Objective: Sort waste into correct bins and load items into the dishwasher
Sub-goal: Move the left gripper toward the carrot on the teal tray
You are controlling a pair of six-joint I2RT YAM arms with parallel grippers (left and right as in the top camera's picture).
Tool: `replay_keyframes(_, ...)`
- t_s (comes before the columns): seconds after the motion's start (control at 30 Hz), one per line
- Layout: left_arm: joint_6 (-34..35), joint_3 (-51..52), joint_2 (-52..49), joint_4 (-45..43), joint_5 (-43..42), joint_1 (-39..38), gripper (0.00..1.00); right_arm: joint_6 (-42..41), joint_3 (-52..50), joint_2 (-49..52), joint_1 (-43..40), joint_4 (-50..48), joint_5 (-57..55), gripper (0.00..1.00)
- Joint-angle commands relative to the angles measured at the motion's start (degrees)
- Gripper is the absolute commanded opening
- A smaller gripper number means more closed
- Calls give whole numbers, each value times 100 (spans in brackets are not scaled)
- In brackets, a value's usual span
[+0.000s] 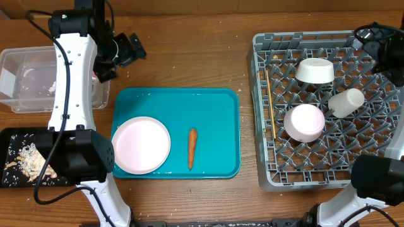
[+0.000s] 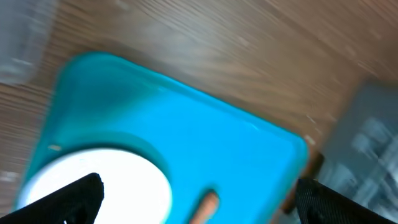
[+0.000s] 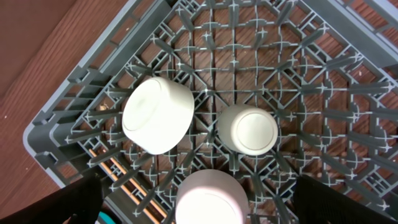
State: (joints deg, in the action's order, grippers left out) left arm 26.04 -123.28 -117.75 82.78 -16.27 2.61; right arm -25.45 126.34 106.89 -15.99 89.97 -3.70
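On the teal tray [image 1: 214, 101] lie a pale round plate [image 1: 140, 145] and a small orange carrot [image 1: 192, 149]. The grey dish rack [image 1: 260, 126] on the right holds two upturned bowls, one white and one pale pink, a white cup [image 1: 346, 102] and chopsticks [image 1: 267, 94] along its left side. My left gripper [image 1: 129, 49] hangs open above the table behind the tray. Its blurred wrist view shows the plate [image 2: 93, 186] and carrot [image 2: 206, 205] below. My right gripper [image 1: 372, 36] is open over the rack's far right corner, above the bowls [image 3: 157, 115] [image 3: 208, 199] and cup [image 3: 247, 129].
A clear plastic tub [image 1: 25, 79] stands at the far left, partly behind my left arm. In front of it a black tray [image 1: 12, 135] holds beige food scraps [image 1: 25, 161]. Bare wooden table lies between the teal tray and the rack.
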Motion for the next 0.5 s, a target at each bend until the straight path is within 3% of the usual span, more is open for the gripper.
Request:
replay_keyframes(0.0, -796, 96, 85, 245, -1327, -389, 100, -9, 111, -81, 7, -28, 42, 100)
replay_keyframes(0.13, -1008, 332, 85, 605, -710, -1123, 100, -9, 111, -81, 7, -28, 42, 100)
replay_keyframes(0.3, -468, 778, 87, 739, 542, -2094, 100, -11, 111, -81, 7, -26, 42, 100)
replay_keyframes(0.47, 28, 1141, 87, 925, 1285, -2632, 100, -9, 111, -81, 7, -28, 42, 100)
